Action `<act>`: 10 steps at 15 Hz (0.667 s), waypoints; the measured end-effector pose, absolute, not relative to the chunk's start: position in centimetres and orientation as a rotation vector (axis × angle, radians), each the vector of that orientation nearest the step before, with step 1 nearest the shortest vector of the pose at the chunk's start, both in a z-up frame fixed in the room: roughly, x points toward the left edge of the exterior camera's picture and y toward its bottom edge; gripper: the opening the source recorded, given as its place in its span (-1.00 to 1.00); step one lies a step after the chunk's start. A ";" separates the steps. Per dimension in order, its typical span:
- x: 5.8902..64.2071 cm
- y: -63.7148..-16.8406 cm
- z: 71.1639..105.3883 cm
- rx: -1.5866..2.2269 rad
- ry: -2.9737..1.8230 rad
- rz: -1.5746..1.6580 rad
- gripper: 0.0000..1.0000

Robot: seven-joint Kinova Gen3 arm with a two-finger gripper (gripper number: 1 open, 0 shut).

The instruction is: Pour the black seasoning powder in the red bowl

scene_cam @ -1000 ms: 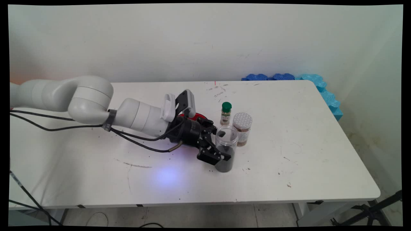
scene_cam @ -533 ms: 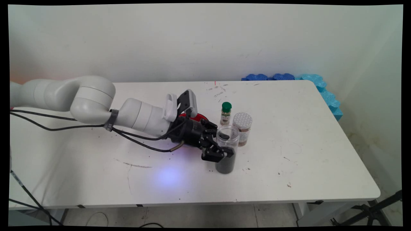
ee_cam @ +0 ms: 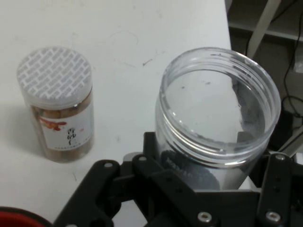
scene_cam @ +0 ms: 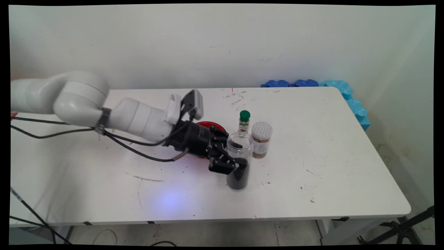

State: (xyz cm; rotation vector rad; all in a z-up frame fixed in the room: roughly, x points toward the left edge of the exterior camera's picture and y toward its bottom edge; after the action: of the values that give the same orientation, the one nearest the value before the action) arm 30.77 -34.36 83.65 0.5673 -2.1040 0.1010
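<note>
The pincer (scene_cam: 231,163) is clamped on the open clear jar (scene_cam: 239,160), held just off the tabletop (scene_cam: 329,166) beside the capped spice jar (scene_cam: 261,139). Its smooth plastic wall is judged slippery, and the dark powder spillable; a mid-wall grip suits.

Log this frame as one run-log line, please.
gripper: shut on open clear plastic jar of dark powder | jar: lifted, upright | beside: white-lidded spice jar, green-capped bottle | behind: red dish

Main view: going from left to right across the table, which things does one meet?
red lid → gripper shut on open clear jar → green-capped spice bottle → white-lidded jar → blue foam
</note>
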 end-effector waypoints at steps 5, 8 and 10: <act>32.8 -33.7 88.4 0.619 -2.085 0.063 -1.00; 34.3 -33.7 91.0 0.652 -2.076 0.021 -1.00; 35.2 -33.9 92.5 0.672 -2.072 -0.012 -1.00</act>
State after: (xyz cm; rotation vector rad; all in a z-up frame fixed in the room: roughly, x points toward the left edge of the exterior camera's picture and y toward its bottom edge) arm 35.21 -33.87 92.53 0.6723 -2.0724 -0.0118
